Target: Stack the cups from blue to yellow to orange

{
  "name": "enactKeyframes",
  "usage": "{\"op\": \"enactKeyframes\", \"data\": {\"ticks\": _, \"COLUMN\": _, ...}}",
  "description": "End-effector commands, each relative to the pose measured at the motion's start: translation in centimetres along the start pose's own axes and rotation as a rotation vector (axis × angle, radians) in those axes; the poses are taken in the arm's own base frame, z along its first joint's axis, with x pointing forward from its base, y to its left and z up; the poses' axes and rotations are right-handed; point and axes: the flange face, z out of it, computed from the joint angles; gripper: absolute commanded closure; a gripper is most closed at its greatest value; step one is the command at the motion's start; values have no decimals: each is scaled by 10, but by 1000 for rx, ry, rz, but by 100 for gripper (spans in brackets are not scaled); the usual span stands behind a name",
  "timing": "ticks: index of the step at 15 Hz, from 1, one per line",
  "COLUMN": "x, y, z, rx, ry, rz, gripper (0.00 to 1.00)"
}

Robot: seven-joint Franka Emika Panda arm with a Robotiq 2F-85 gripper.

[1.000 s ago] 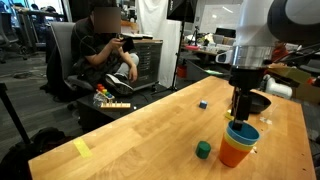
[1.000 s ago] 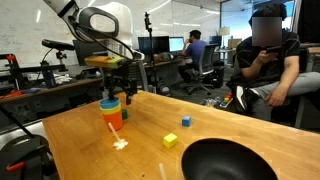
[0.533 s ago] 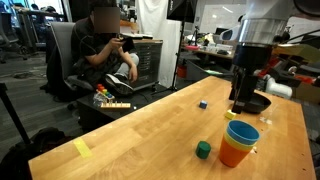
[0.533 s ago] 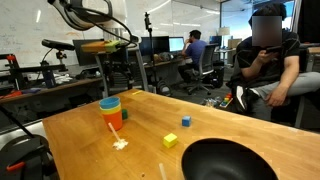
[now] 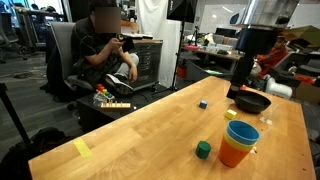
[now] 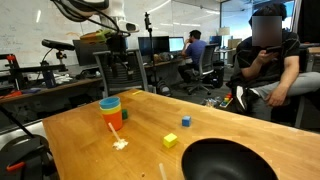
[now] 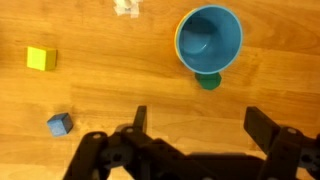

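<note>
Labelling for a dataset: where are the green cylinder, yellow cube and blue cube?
green cylinder (image 5: 204, 150), an exterior view, front face
yellow cube (image 6: 170, 141), an exterior view, its centre
blue cube (image 7: 59, 124), wrist view, top face

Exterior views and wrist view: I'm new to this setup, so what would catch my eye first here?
The cups stand nested in one stack, blue innermost and orange outermost, right beside a green cylinder. A big dark bowl fills the lower right of an exterior view. In the wrist view the open tool hangs above the wood, holding nothing.
</note>
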Motion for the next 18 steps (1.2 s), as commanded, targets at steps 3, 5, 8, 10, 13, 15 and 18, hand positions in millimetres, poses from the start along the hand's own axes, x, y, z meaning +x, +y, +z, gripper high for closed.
{"op": "enactKeyframes", "data": {"ticks": 3, "x": 2, "y": 1, "z": -5, "rx": -1, "ry": 7, "rz": 44, "gripper": 0}}
{"op": "enactKeyframes", "data": {"ticks": 5, "x": 3, "y": 1, "z": -6, "rx": -1, "ry": 10, "rz": 52, "gripper": 0}}
{"op": "enactKeyframes", "data": {"ticks": 8, "x": 3, "y": 1, "z": -6, "rx": -1, "ry": 10, "rz": 55, "gripper": 0}}
{"op": "enactKeyframes", "data": {"ticks": 10, "x": 3, "y": 1, "z": -6, "rx": -1, "ry": 10, "rz": 57, "gripper": 0}}
{"op": "enactKeyframes", "data": {"ticks": 13, "x": 3, "y": 1, "z": -6, "rx": -1, "ry": 10, "rz": 58, "gripper": 0}}
{"op": "enactKeyframes", "data": {"ticks": 15, "x": 3, "y": 1, "z": -6, "rx": -1, "ry": 10, "rz": 58, "gripper": 0}}
{"op": "enactKeyframes", "data": {"ticks": 18, "x": 3, "y": 1, "z": -6, "rx": -1, "ry": 10, "rz": 59, "gripper": 0}}
